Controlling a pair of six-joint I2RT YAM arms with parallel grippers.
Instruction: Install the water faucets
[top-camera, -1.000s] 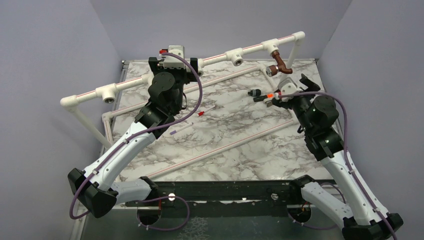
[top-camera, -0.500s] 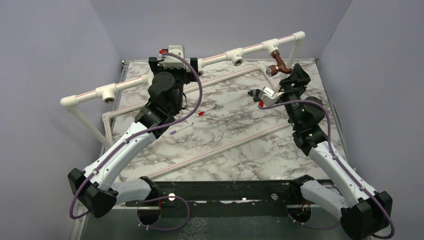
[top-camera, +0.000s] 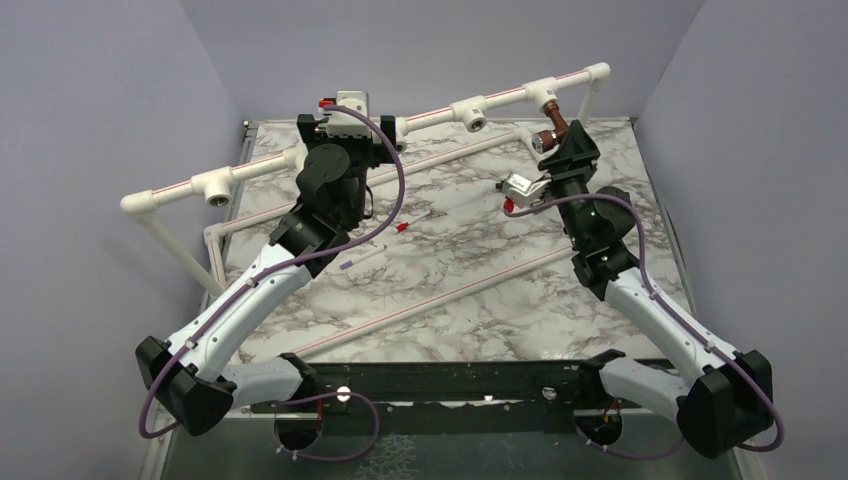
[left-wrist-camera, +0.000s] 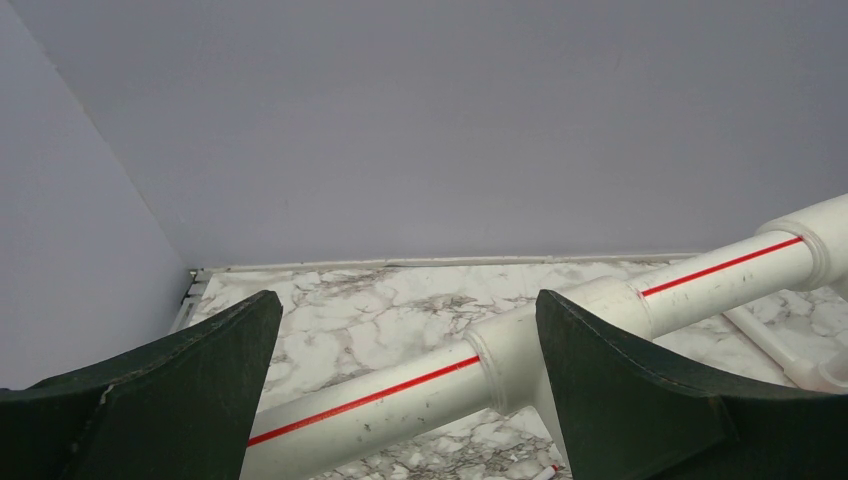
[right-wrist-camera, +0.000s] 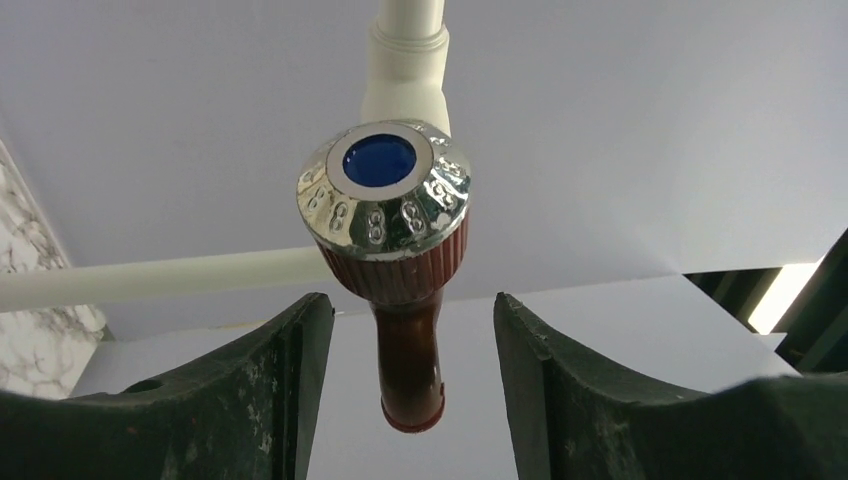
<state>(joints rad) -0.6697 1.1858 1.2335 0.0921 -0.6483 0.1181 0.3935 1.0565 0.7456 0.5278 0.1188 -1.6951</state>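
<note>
The copper-coloured water faucet (top-camera: 549, 128) hangs in the upper right of the overhead view from a white tee fitting (top-camera: 543, 92) on the red-striped pipe (top-camera: 430, 117). In the right wrist view its chrome end (right-wrist-camera: 385, 190), blue in the middle, faces the camera and its spout points down. The right pincer (top-camera: 566, 150) stands open astride the spout, with a gap on each side. At upper centre the left pincer (top-camera: 348, 140) is spread wide, with the pipe running between its fingers (left-wrist-camera: 170, 380), above the marble table (top-camera: 460, 260)
</note>
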